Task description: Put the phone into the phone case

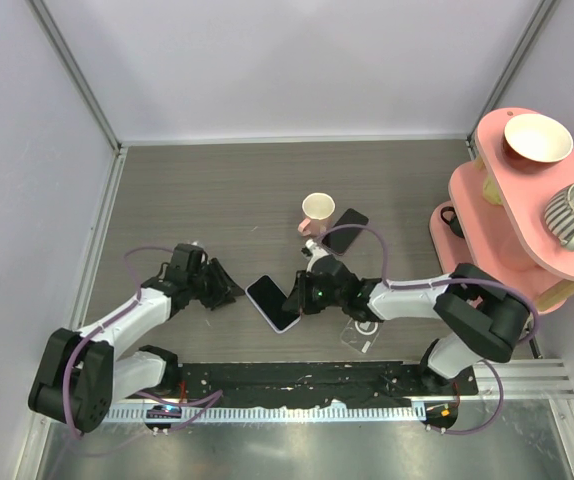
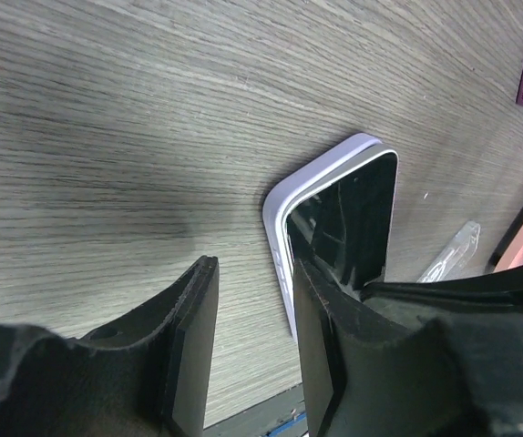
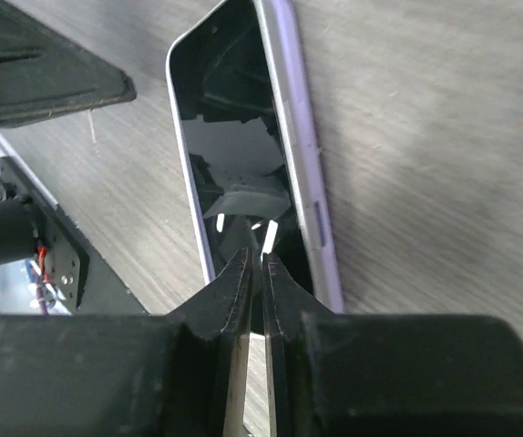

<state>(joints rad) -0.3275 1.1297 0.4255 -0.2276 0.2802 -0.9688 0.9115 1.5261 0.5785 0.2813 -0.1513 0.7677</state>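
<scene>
The phone (image 1: 272, 302) lies on the wooden table (image 1: 217, 200) in the lower middle of the overhead view, screen up, between the two tools.

The left gripper (image 1: 229, 292) sits just to the left of it and stands partly open. In the left wrist view the gripper (image 2: 252, 305) shows bare wood between its two fingers (image 2: 189, 337). The phone (image 2: 343, 218) is mostly outside that gap. Its pale side edge shows along the inner side of the finger nearer the right of the frame, touching it or almost so. This gripper holds nothing.

The right gripper (image 1: 300, 297) is at the phone's right edge in the overhead view. In the right wrist view this gripper (image 3: 254, 264) is closed, with only a thin slit left between the fingers. The tips are over the phone's glass, in past its near end. I cannot tell whether they touch it.

A clear phone case (image 1: 360, 338) lies flat at the lower right of the phone, apart from it and partly under the right arm. A pink cup (image 1: 317, 208) stands above the phone.
</scene>
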